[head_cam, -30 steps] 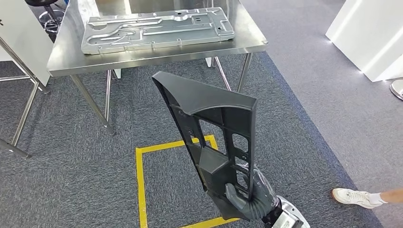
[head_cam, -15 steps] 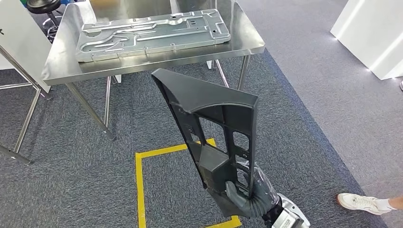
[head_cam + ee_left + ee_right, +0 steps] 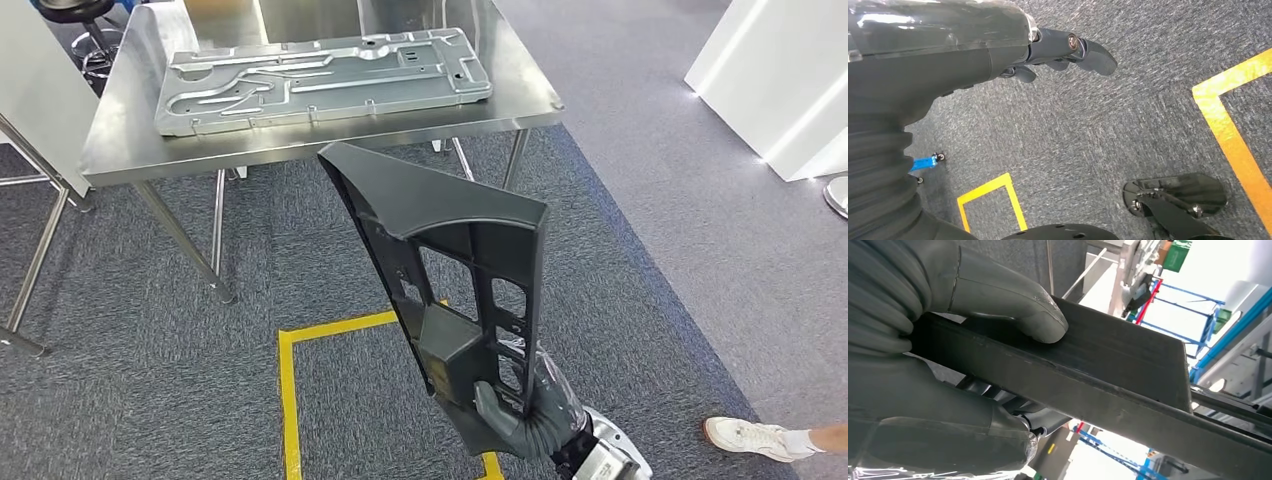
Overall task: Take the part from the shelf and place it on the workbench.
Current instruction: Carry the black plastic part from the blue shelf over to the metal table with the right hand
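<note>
The part (image 3: 455, 270), a dark grey moulded plastic piece of roughly triangular outline with ribbed walls and rectangular cut-outs, was found held upright in the air above the carpet (image 3: 150, 350), short of the front edge of the workbench (image 3: 300, 135). It was grasped at its narrow lower end by the right hand (image 3: 510, 410). In the right wrist view the thick grey thumb (image 3: 1013, 305) was seen pressed flat on one face of the part's matt edge strip (image 3: 1108, 365), with the darker fingers (image 3: 998, 395) wrapped against the opposite side; the grip was closed firmly around the piece.

The left hand (image 3: 1048, 47) was observed hanging over the carpet with its dark fingers loosely curled and nothing in them.

The workbench was noted as polished stainless steel on thin steel legs. A long pressed sheet-metal panel (image 3: 320, 75), grey and embossed with channels and holes, lay across its top towards the front edge.

The floor was covered in grey speckled carpet marked with yellow tape (image 3: 290, 400). A person's white shoe (image 3: 750, 437) was seen at the right.
</note>
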